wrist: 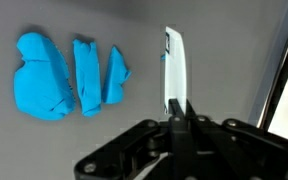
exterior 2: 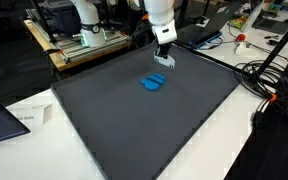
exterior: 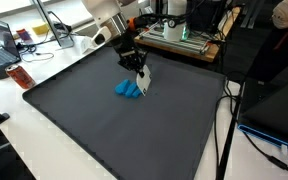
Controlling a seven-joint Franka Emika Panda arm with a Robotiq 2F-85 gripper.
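End effector [wrist: 177, 112] sits closest in the wrist view, jaws closed tight on a thin white piece [wrist: 174, 70] that sticks out past the fingertips, edge-on, with a blue bit on the surface behind it. Three blue pieces lie on the dark surface [wrist: 224, 40] beside the white piece, apart from it. In both exterior views the white piece [exterior: 144, 80] [exterior 2: 164, 60] hangs just by the blue pieces. Contact with the surface: cannot tell.
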